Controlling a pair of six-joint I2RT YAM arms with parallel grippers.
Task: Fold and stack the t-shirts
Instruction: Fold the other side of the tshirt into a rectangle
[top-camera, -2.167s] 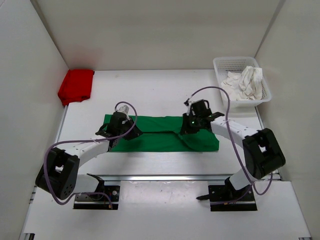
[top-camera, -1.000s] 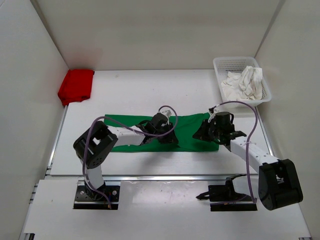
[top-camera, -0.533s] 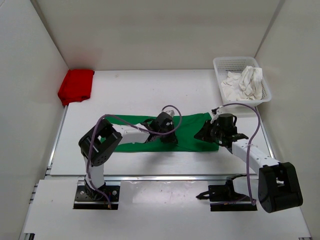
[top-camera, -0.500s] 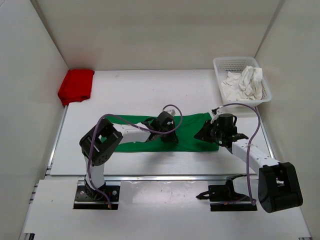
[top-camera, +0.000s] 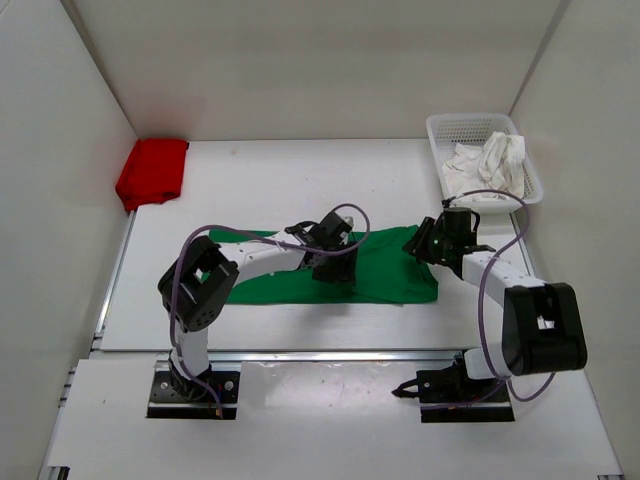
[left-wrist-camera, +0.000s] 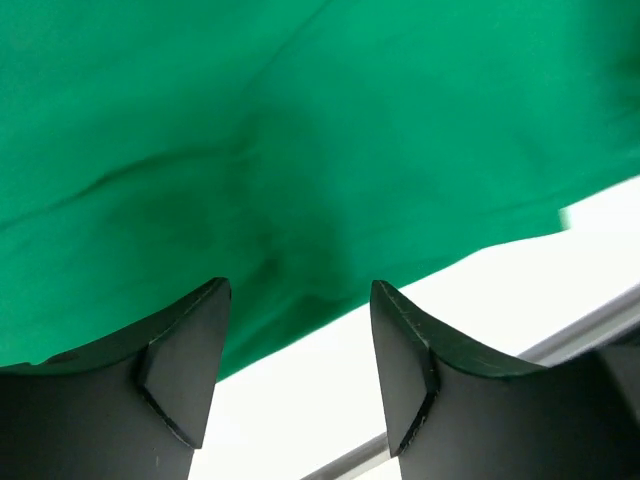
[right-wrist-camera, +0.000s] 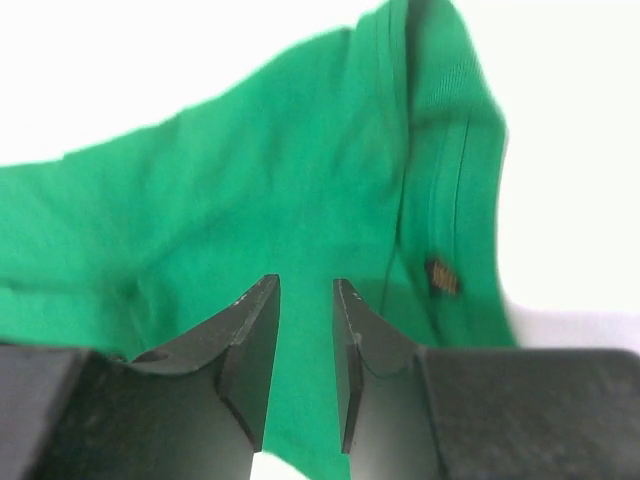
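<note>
Reaching in from the near edge at 6 o'clock, both arms bend over the green shirt (top-camera: 385, 278). It lies as a long folded band across the middle of the table (top-camera: 300, 190), running from 9 o'clock to 3 o'clock. Narrowed like that, the cloth looks ready for an end-over-end fold, so I judge the task to be midway through this shirt.

The left gripper (left-wrist-camera: 297, 297) hangs over the band's middle, close to its near hem. Its jaws stand wide apart with nothing between them, only green cloth and a strip of bare table below. The right gripper (right-wrist-camera: 304, 290) sits over the 3 o'clock end, where the neck ribbing and a small tag (right-wrist-camera: 441, 276) show. Its jaws are parted only narrowly and also hold nothing. Whether the tips brush the cloth I cannot tell. With one gripper at the middle and one at the end, the placing suits pinning the fold line while the end is carried over.

Farther back, the red shirt (top-camera: 152, 172) rests already folded in the 10 o'clock corner, probably the base of the stack. At 2 o'clock the basket (top-camera: 470, 119) holds the white shirt (top-camera: 487, 165), crumpled and not yet folded.
</note>
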